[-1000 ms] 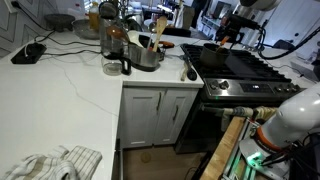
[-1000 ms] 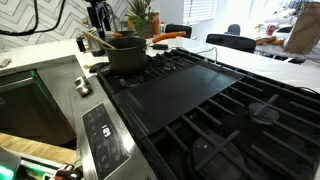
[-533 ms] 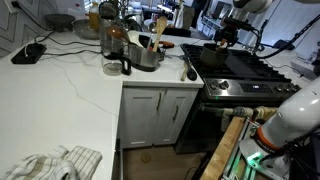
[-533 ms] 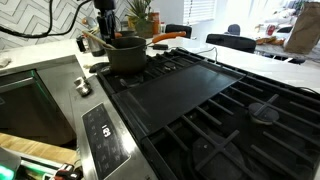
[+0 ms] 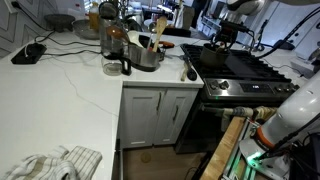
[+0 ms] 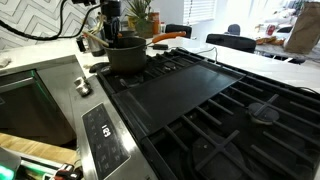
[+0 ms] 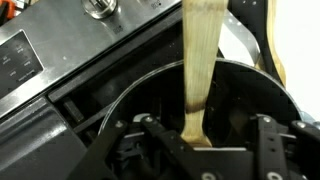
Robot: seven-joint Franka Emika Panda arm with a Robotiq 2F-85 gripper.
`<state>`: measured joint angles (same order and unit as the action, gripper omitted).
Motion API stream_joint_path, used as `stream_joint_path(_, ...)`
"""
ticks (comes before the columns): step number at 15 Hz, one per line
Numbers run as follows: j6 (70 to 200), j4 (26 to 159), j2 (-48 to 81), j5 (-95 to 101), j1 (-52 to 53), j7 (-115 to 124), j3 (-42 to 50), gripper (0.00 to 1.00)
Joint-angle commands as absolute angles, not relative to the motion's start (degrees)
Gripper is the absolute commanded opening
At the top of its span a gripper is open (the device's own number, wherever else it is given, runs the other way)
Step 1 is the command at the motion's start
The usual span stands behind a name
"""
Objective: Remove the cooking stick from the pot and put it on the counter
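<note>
Gripper (image 7: 205,140) sits low over the pot (image 7: 125,100). Jaws are apart, one finger (image 7: 150,132) either side of the stick (image 7: 200,60), nothing clamped. The neck of the stick lies between your fingers; the rest runs away from you across the dark rim.

Risks, as judged from here:
- You are straddling the narrow neck. Close there and the long free length will likely droop or swing on the lift
- Close off-centre and one pad meets the flat face first, so the stick may twist or skid out sideways
- Fingertips look close to the pot's inside. Go lower and you may press on it and shove the pot along the grates
- Pull sideways before lifting and the far part may catch the rim and drag or tip the pot
- Release high over the counter (image 5: 70,90) and the stick may bounce or slide on that smooth top

Materials:
- Stick: pale wood, flat, narrow-necked, matte, probably light and stiff
- Pot: round, near-black, dull finish
- Stove (image 7: 60,60): brushed steel front, shiny knob (image 7: 100,8)
- Counter: white, stone-like, faintly veined, hard and slick
</note>
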<state>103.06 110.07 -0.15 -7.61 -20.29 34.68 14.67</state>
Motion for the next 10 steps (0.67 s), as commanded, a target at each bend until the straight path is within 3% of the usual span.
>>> stream_joint_path(1, 100.1, 107.9, 2.6, -8.3, -19.3, 34.0, 15.8, 0.68)
stream_joint_path(2, 100.1, 107.9, 2.9, -8.2, -19.2, 34.1, 15.8, 0.68)
stream_joint_path(6, 100.3, 107.8, 3.8, -8.1, -18.8, 34.4, 15.9, 0.27)
stream_joint_path(9, 100.5, 107.6, 3.6, -7.9, -18.7, 35.1, 16.0, 0.05)
stream_joint_path(10, 100.5, 107.5, 3.1, -7.6, -18.8, 35.6, 16.1, 0.03)
